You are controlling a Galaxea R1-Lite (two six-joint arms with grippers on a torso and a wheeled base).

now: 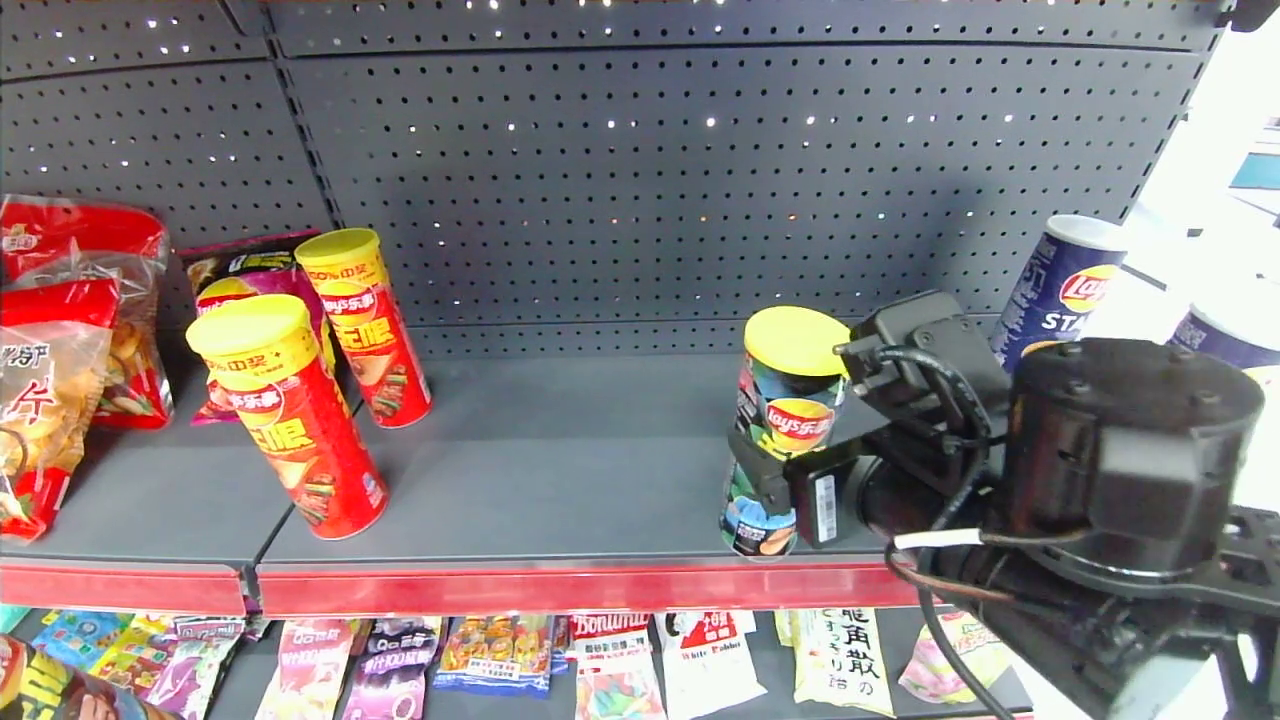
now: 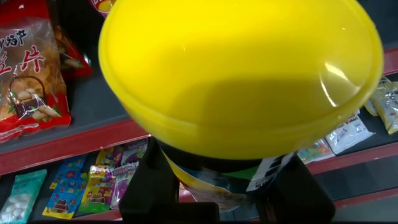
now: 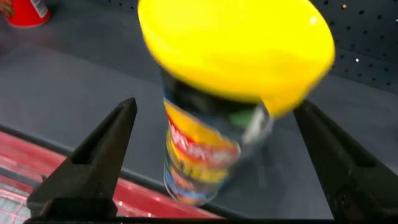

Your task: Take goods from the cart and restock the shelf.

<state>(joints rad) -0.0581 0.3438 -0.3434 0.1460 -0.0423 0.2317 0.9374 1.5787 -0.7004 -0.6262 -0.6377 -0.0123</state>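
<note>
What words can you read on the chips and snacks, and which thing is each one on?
"Lay's" and "乐事": yellow-lidded can, standing in the open right gripper.
"Lay's" and "STA": blue can.
"中奖": front red can, on its yellow band.
"White Rabbit": white bag.
Too blurred or small to read: second can in the left gripper, and some other bags.

The grey shelf point(image 1: 560, 440) has a red front edge point(image 1: 500, 588). At its left end lie red snack bags point(image 1: 70, 340). Beside them stand 2 red cans, 1 nearer the front point(image 1: 290, 430) and 1 farther back point(image 1: 370, 330), with a purple bag point(image 1: 245, 275) behind. A dark can point(image 1: 785, 420) stands upright near the front edge, right of the middle.
</note>
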